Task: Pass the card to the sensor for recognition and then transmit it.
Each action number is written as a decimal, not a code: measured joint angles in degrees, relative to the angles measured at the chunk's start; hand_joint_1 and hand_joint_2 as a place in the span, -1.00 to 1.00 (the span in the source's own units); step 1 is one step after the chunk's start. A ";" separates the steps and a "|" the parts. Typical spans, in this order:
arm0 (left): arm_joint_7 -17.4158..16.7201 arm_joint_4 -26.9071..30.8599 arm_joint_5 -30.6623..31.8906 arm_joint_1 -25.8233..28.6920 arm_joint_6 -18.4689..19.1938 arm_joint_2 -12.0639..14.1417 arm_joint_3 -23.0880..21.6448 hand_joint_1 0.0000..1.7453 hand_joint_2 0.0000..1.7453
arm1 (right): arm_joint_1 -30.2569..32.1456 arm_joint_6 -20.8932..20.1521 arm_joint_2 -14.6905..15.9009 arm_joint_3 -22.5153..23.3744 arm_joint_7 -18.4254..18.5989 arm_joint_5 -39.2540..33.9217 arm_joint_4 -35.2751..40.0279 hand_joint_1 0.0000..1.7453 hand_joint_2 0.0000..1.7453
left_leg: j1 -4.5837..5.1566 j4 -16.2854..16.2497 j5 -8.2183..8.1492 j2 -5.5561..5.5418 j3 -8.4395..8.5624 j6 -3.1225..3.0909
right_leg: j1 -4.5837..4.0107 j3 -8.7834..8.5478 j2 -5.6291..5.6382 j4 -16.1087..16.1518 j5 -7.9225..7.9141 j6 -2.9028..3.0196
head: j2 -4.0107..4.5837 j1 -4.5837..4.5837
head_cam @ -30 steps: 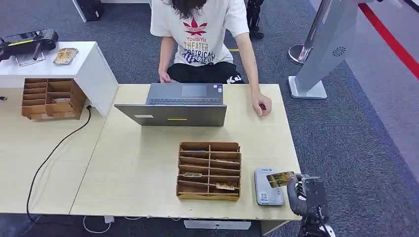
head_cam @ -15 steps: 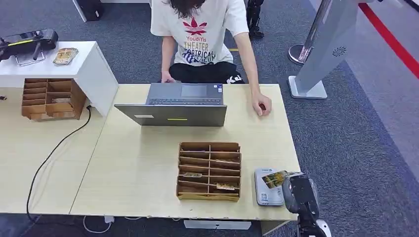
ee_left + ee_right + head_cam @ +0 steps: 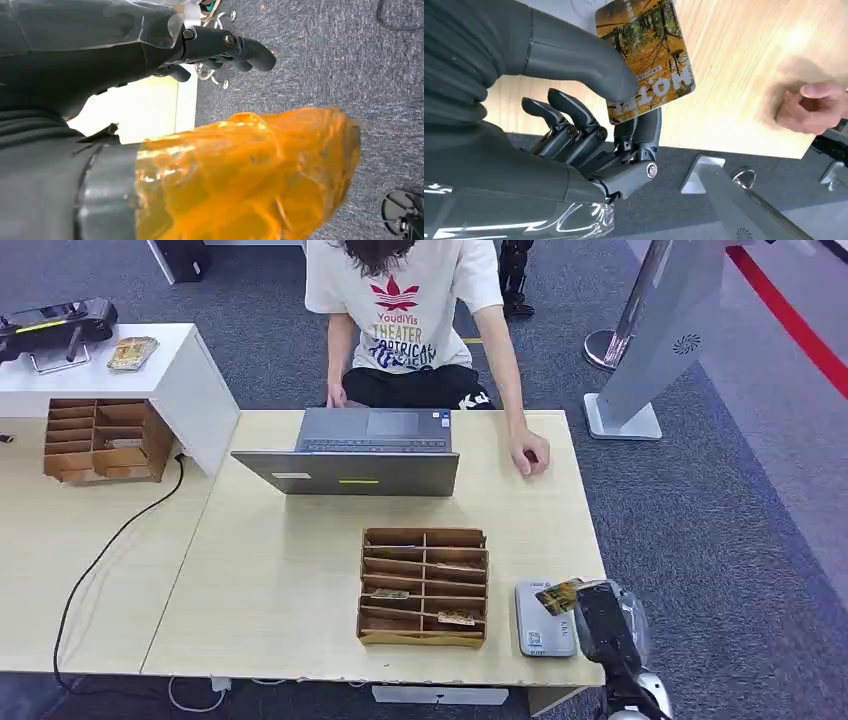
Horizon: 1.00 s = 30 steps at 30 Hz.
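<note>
The right hand [image 3: 600,618] has the card [image 3: 558,595] pinched between its thumb and a finger, the remaining fingers curled loosely beneath it, as the right wrist view shows plainly [image 3: 644,55]. In the head view the card juts from the hand over the near right corner of the surface [image 3: 280,590] and overlaps the far right part of the grey card reader [image 3: 540,625], which lies flat just beside the wooden card organizer [image 3: 424,586]. Whether the card touches the reader or hangs a little above it cannot be told. So the pickup looks done and the recognition step appears to be in hand; nothing shows whether the reader has registered the card. Left to do, by my judgement, is the handing on: a person sits at the far side behind a laptop [image 3: 350,452], with a person's hand [image 3: 528,453] resting on the surface, well apart from the card. The left hand [image 3: 220,47] holds nothing, its fingers loosely curled, above grey carpet.
</note>
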<state>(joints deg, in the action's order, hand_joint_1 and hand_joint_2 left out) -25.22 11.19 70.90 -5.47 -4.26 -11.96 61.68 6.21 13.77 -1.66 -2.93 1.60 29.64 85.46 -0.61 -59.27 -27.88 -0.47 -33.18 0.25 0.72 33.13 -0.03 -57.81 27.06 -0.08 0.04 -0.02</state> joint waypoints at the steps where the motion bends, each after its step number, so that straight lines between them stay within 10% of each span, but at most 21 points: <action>1: 0.00 0.00 -0.06 0.00 0.02 0.00 0.04 -1.00 -1.00 | -0.02 0.24 0.13 0.00 0.28 1.21 -0.04 1.00 1.00 | 0.00 0.00 0.00 0.00 0.00 0.00 | 0.00 0.00 0.00 0.00 0.00 0.00 | 0.00 0.00; 30: -0.39 0.00 -0.46 -0.02 0.11 0.00 0.42 -1.00 -1.00 | -1.74 -2.49 0.96 -1.90 4.76 10.01 -2.38 1.00 1.00 | 0.00 0.00 0.00 0.00 0.00 0.00 | 0.00 0.00 0.00 0.00 0.00 0.00 | 0.00 0.00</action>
<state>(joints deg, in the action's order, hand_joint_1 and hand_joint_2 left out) -25.61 11.19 70.44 -5.49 -4.15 -11.96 62.10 4.47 11.28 -0.70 -4.82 6.36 39.65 83.08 -0.62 -59.27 -27.88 -0.46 -33.18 0.24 0.72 33.13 -0.03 -57.81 27.06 -0.08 0.04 -0.02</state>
